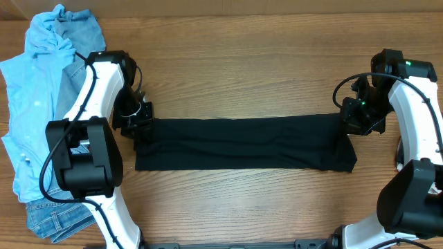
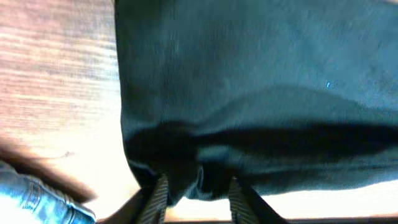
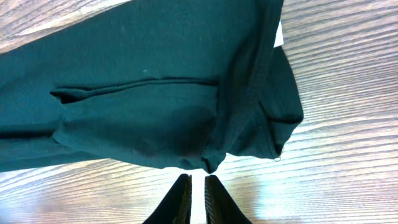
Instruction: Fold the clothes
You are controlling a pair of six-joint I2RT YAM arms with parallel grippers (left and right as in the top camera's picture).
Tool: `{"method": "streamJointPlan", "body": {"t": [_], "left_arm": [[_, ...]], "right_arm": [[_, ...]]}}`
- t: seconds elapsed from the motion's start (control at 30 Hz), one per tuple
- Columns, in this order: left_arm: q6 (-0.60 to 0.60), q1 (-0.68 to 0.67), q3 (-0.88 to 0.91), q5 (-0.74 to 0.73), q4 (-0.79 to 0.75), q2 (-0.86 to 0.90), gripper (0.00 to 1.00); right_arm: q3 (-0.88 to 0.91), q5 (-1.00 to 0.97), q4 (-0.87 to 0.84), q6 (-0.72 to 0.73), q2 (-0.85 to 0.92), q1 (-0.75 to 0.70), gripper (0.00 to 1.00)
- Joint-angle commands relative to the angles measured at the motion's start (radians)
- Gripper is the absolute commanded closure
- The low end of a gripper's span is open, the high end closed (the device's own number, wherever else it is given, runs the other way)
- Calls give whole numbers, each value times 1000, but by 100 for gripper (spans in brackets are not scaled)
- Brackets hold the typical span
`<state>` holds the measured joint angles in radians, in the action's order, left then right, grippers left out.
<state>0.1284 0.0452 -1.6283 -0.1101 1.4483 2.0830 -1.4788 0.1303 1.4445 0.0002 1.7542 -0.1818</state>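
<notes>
The black T-shirt [image 1: 242, 142] lies flat as a long folded strip across the middle of the table. My left gripper [image 1: 142, 128] is at its left end. In the left wrist view the left gripper [image 2: 199, 190] is open, and the edge of the black T-shirt [image 2: 249, 81] bunches between the fingertips. My right gripper [image 1: 349, 114] is at the strip's right end. In the right wrist view the right gripper [image 3: 198, 183] is nearly closed and empty, just short of the hem corner of the T-shirt [image 3: 155, 93]. A bit of white label [image 3: 278, 32] shows at the cloth edge.
A light blue shirt [image 1: 31, 104] and blue denim jeans [image 1: 55, 218] lie piled at the table's left edge, behind my left arm. The jeans also show in the left wrist view [image 2: 31, 199]. Bare wood table [image 1: 242, 69] lies beyond and in front of the strip.
</notes>
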Motion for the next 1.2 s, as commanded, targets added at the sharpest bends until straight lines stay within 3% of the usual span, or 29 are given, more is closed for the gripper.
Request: {"method": "streamJointPlan", "body": {"t": [0.0, 0.03, 0.1, 0.13, 0.33, 0.53, 0.9, 0.93, 0.97, 1.0, 1.03, 1.07, 1.17], "left_arm": [[-1, -6, -3, 43, 1, -30, 57], [5, -6, -3, 63, 11, -30, 53], [29, 0, -3, 65, 18, -30, 34], [28, 1, -3, 66, 17, -30, 32], [25, 1, 120, 55, -101, -29, 34], [31, 1, 142, 55, -277, -29, 24], [34, 1, 278, 65, -322, -28, 25], [34, 1, 298, 64, -336, -28, 27], [32, 0, 313, 60, -346, -28, 41], [24, 0, 312, 57, -346, -28, 70], [19, 0, 310, 58, -345, -29, 90], [17, 0, 304, 58, -338, -29, 96], [17, 35, 243, 69, -299, -31, 96]], "right_arm": [[3, 2, 3, 2, -9, -4, 88], [3, 2, 5, 2, -9, -4, 88], [3, 2, 4, 5, -9, -5, 88], [3, 2, 5, 5, -9, 0, 88], [3, 24, -2, 5, -9, 2, 88], [3, 28, -8, 5, -9, 8, 88], [3, 28, -7, 5, -9, 5, 88], [3, 28, -7, 5, -9, 5, 88], [3, 27, -8, 5, -9, 5, 88], [3, 28, -8, 5, -9, 5, 88], [3, 27, -8, 5, -9, 5, 88], [3, 27, -11, 5, -9, 5, 88], [3, 27, -19, 5, -9, 5, 88]]}}
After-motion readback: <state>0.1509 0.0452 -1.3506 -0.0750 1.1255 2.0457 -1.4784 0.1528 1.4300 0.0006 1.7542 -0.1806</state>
